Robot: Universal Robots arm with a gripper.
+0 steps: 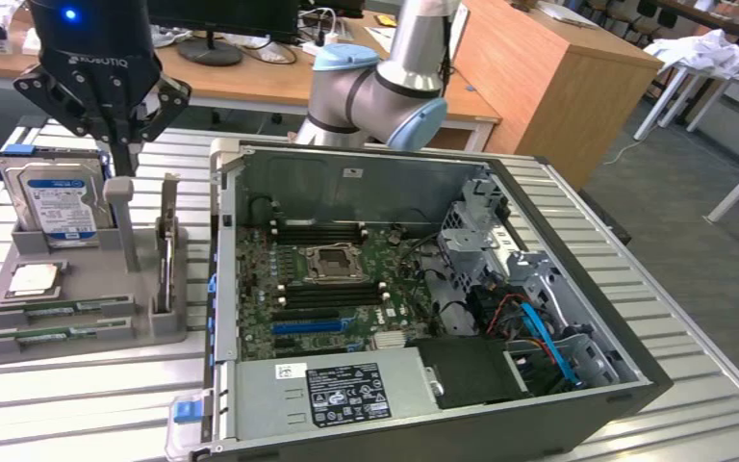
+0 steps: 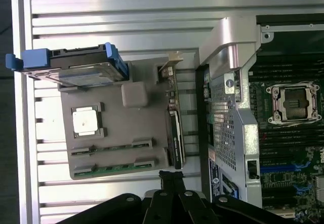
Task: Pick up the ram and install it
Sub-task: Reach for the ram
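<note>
On the tray (image 1: 151,325), the ram (image 1: 55,310) lies flat, apart from the closed, empty claw (image 1: 120,159) hanging above.

White lettering on the black hand (image 1: 126,159) reads ROBOTIQ — no other text is legible.

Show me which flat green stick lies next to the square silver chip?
The ram stick right beside the chip; the other stick lies one slot farther away.

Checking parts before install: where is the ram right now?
On the exterior view's left, the ram lies flat in the gray holder, next to the processor chip, beside the open computer case.
</note>
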